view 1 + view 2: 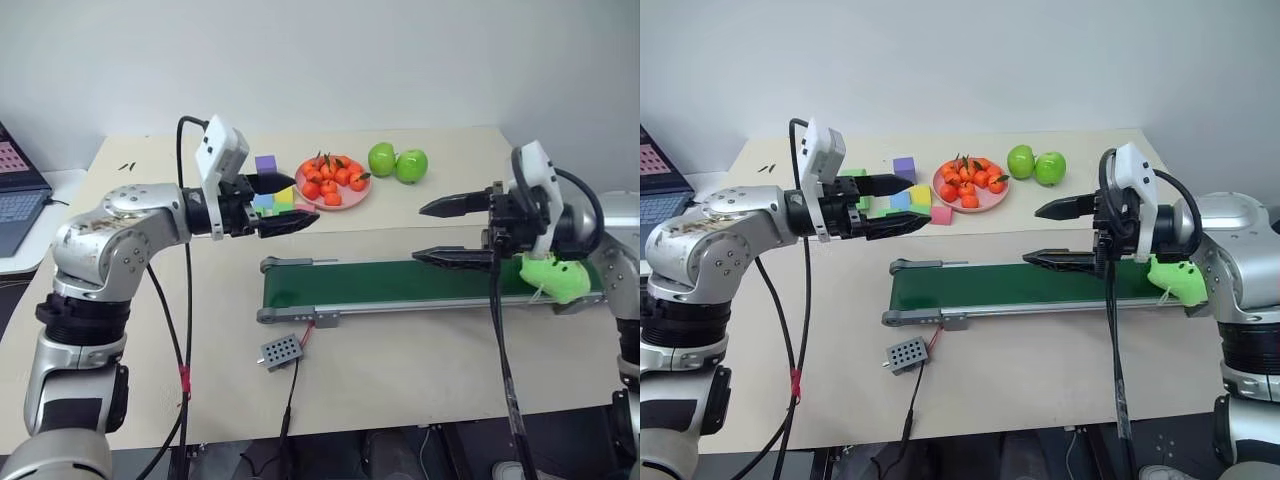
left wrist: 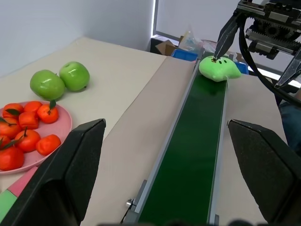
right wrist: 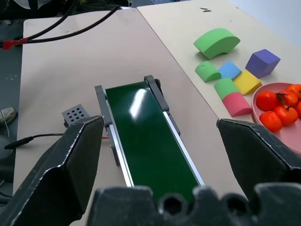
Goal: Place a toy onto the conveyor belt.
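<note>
The toy (image 1: 555,277), a fuzzy lime-green plush lump, lies on the right end of the conveyor belt (image 1: 380,283), a long dark-green strip in a silver frame. My right gripper (image 1: 420,233) hangs well above that end, pointing left along the belt, open with nothing between its fingers. The toy sits below and behind its wrist. In the left wrist view the toy (image 2: 218,68) rests at the belt's far end. My left gripper (image 1: 300,200) is open and empty, held in the air over the table behind the belt's left end, in front of the foam blocks.
A pink plate of tangerines (image 1: 333,182) and two glossy green apples (image 1: 397,162) stand behind the belt. Coloured foam blocks (image 3: 230,70) lie left of the plate. A small grey control box (image 1: 280,350) is wired in front of the belt. A laptop (image 1: 15,195) sits far left.
</note>
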Robot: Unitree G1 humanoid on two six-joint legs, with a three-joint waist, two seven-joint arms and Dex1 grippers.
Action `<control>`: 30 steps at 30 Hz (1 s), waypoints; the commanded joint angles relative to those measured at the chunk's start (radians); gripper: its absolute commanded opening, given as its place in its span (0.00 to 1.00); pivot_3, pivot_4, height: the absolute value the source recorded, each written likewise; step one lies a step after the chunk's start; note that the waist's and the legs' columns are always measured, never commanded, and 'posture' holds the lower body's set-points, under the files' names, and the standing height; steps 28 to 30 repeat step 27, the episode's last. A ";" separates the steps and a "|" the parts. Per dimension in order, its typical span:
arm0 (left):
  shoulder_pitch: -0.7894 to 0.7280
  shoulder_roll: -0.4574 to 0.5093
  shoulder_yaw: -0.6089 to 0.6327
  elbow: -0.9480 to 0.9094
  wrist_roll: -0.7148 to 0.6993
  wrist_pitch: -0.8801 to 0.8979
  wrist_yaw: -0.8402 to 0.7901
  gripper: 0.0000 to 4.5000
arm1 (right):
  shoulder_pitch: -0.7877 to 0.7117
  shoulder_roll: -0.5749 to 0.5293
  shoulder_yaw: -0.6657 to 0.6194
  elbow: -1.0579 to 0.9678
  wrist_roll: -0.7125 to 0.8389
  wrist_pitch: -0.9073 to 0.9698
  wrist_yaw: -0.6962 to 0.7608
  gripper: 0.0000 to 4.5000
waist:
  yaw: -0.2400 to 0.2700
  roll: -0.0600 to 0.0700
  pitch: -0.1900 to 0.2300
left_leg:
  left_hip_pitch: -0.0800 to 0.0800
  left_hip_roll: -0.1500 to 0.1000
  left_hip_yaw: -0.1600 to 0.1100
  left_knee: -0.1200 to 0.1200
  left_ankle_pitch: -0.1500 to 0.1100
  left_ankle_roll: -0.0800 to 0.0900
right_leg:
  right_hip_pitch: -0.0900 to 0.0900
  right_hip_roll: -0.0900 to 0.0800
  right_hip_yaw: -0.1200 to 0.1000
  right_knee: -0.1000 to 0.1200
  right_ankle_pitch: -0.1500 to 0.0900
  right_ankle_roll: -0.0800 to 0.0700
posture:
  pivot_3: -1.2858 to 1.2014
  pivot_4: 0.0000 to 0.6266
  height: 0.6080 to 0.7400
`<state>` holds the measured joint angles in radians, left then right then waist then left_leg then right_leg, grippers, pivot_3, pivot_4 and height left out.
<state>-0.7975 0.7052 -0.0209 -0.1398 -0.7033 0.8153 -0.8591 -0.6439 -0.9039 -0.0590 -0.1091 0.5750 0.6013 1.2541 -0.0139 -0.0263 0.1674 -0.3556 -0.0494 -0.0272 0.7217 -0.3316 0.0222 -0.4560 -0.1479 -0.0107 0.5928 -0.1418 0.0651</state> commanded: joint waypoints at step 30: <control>-0.057 -0.002 0.042 0.018 0.035 0.025 -0.017 0.98 | -0.021 0.018 -0.021 0.008 0.003 -0.028 -0.010 1.00 | 0.000 0.000 0.000 | 0.000 0.000 0.000 0.000 0.000 0.000 | 0.000 0.000 0.000 0.000 0.000 0.000 | 0.52 0.24 1.00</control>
